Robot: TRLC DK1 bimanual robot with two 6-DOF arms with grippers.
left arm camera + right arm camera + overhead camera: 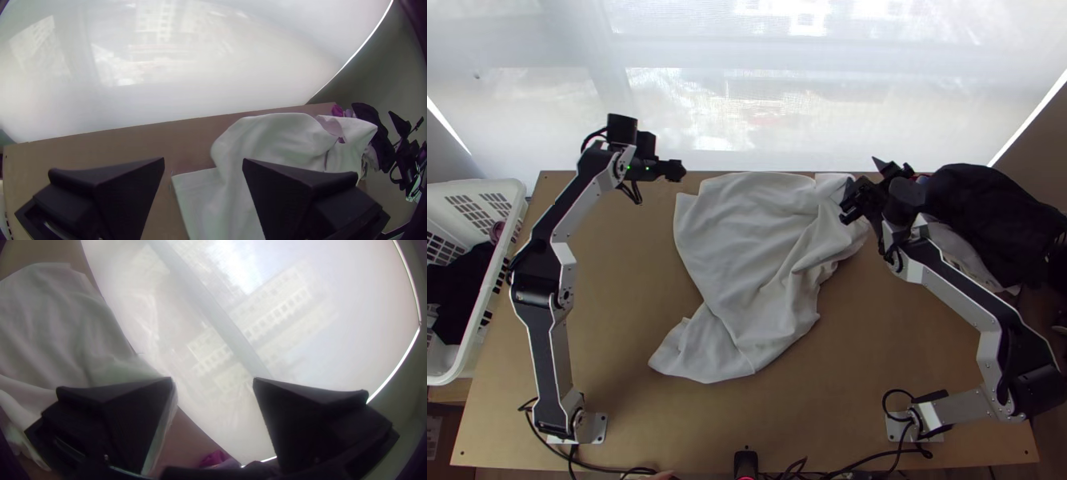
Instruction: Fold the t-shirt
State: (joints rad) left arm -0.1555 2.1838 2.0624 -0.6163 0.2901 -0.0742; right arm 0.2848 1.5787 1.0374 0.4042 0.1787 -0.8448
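The white t-shirt (755, 248) lies creased and unevenly spread on the tabletop (611, 336), mid-width, one side running along the far edge and a narrower end slanting toward the near edge and the left. Loose folds bunch along its right side. Wood shows in a wide band between this end and the near edge, in another between the shirt and the left arm (547, 288), and to the right up to the right arm (979, 320). The left gripper (673, 170) is at the far edge, just beside the shirt's far left corner, its fingers (133, 191) spread well apart with nothing pinched between them. The right gripper (861, 188) is at the shirt's far right corner, its fingers (307, 418) also parted; whether one touches the cloth I cannot tell. Past it, a heap of dark clothes (987, 212) takes up the far right corner. A white basket (517, 196) stands against the left edge, and black cables (607, 469) trail along the near edge.
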